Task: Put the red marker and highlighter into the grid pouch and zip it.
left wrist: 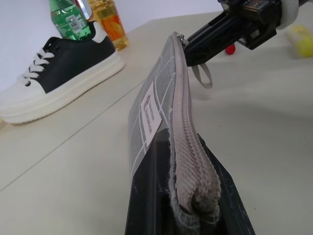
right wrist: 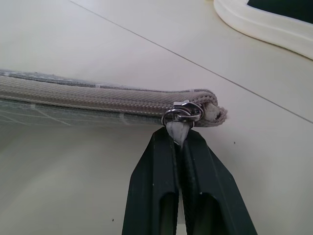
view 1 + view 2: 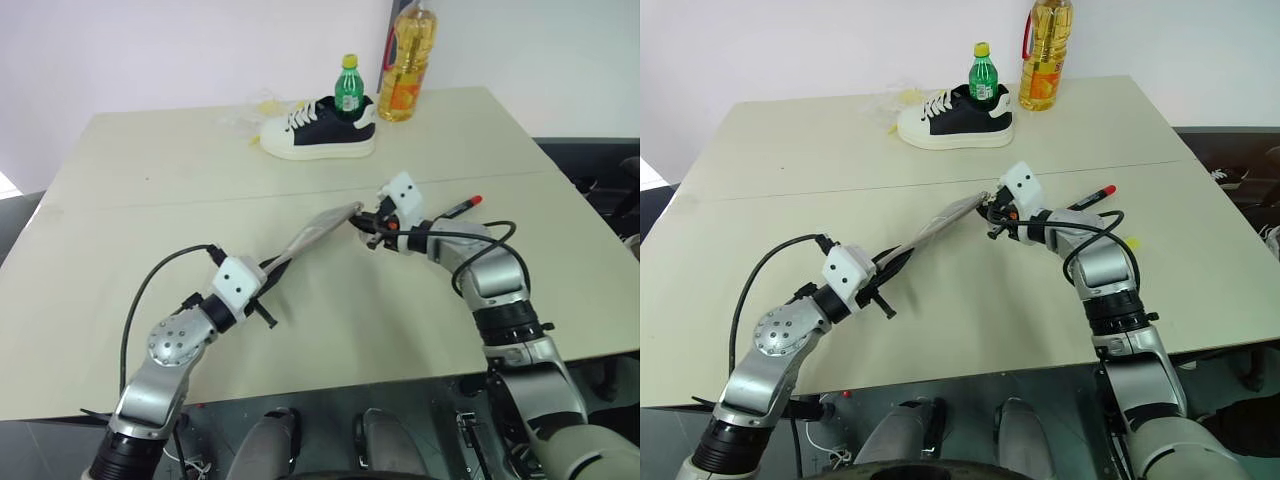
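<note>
Holding the grid pouch (image 3: 318,232) off the table (image 3: 150,210), the left gripper (image 1: 183,205) was clamped shut on one end of it, edge-up, zip side on top. The right gripper (image 2: 181,147) was pinched closed on the fabric tab of the zip pull (image 2: 182,113) at the pouch's far end; the zip looked fully closed along its length. The red marker (image 3: 461,208) lay on the table just behind the right forearm, outside the pouch. The highlighter (image 1: 301,39) lay on the table too, near the marker, partly hidden by the right arm in the head views. A black-and-white sneaker (image 3: 320,128), green bottle (image 3: 348,88) and oil bottle (image 3: 408,62) stood at the table's far side, close together.
</note>
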You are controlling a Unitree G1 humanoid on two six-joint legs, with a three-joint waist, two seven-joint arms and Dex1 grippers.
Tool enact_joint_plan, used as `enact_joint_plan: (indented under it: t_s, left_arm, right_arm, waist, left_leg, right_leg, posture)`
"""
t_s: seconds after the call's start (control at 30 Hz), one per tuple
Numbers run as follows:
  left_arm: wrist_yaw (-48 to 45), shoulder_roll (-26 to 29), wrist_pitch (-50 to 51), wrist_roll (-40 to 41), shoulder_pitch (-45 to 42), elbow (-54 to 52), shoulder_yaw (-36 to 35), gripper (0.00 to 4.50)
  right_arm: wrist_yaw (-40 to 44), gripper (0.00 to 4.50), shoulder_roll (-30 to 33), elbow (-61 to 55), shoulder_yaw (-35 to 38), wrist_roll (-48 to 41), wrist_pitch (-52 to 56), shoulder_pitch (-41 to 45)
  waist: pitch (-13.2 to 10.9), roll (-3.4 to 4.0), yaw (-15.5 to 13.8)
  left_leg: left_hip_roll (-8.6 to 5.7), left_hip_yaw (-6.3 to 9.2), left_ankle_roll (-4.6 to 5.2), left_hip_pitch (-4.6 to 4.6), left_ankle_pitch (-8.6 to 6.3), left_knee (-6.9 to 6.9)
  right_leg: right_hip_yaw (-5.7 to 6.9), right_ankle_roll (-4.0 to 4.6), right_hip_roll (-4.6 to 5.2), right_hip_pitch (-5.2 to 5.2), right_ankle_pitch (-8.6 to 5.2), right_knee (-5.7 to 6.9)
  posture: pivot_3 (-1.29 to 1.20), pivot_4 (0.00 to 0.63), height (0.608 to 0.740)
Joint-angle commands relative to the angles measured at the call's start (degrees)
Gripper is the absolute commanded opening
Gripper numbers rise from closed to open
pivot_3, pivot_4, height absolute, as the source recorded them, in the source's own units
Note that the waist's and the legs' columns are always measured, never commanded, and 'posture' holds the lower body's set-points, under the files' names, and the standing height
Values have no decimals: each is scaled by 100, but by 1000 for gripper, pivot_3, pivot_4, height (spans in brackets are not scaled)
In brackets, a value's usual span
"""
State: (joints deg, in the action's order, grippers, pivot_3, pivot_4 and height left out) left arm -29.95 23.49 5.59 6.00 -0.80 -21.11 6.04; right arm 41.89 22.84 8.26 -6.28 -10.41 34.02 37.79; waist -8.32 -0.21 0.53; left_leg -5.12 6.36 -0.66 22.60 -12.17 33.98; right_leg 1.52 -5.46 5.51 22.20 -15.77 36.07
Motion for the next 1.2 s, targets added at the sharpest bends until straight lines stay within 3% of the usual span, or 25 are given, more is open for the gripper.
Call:
enact_joint_plan:
  t_s: [0.03, 0.4, 0.63, 0.83, 0.97, 1.07, 1.1, 1.2]
  left_arm:
    - [160, -151, -176, -278, -230, 12, 198, 0]
    - [717, -1098, -29, -1137, -1191, 1228, 1040, 0]
    - [1066, -1617, -251, -1376, -1808, 2174, 1128, 0]
    - [1111, -1730, -430, -1459, -2007, 2511, 1088, 0]
    - [1055, -1627, -497, -1433, -1939, 2427, 985, 0]
    - [913, -1420, -502, -1302, -1750, 2147, 864, 0]
    - [877, -1348, -500, -1264, -1679, 2051, 826, 0]
    - [862, -1162, -428, -1236, -1436, 1773, 701, 0]
  right_arm:
    - [116, 46, 313, -681, -393, 324, -84, 11]
    - [718, 46, 845, -2240, -1197, 486, 193, -246]
    - [1202, 46, 1165, -2942, -1401, 354, 325, -300]
    - [1188, 46, 1336, -3012, -1352, 367, 367, -303]
    - [1406, 1309, 1665, -2868, -1069, 249, 322, -361]
    - [1227, 3059, 1980, -2346, -538, 304, 197, -419]
    - [1130, 3392, 2066, -2114, -371, 330, 202, -424]
    - [663, 3392, 2100, -1410, 67, 380, 417, -374]
  waist:
    - [-1, 2, -16]
    - [-10, -16, -140]
    - [-12, -26, -137]
    - [-12, -26, -128]
    - [-12, -27, -124]
    - [-13, -28, -133]
    - [-13, -28, -132]
    - [-13, -30, -135]
  left_leg:
    - [0, 0, 0, 1, 0, 0]
    - [-3, 1, 0, 7, 0, 12]
    - [-7, 4, 0, 16, 0, 21]
    - [-5, 5, -1, 18, 1, 20]
    - [-5, 5, -1, 18, 1, 20]
    - [-5, 6, -1, 17, 1, 21]
    - [-6, 5, -1, 17, 1, 22]
    - [-7, 4, -1, 18, 1, 23]
  right_leg:
    - [0, 0, 0, 1, 0, 0]
    - [4, -3, 0, -1, 1, -1]
    - [12, -7, 1, 0, 2, -2]
    - [14, -8, -1, 4, 2, -2]
    - [14, -8, -1, 4, 2, -2]
    - [16, -9, -1, 0, 2, -2]
    - [16, -9, 1, 0, 2, -2]
    - [14, -9, 2, 0, 3, -2]
  posture:
    - [0, 150, 738]
    - [0, 150, 738]
    - [0, 150, 738]
    - [0, 150, 738]
    - [0, 150, 738]
    - [0, 150, 738]
    - [0, 150, 738]
    - [0, 150, 738]
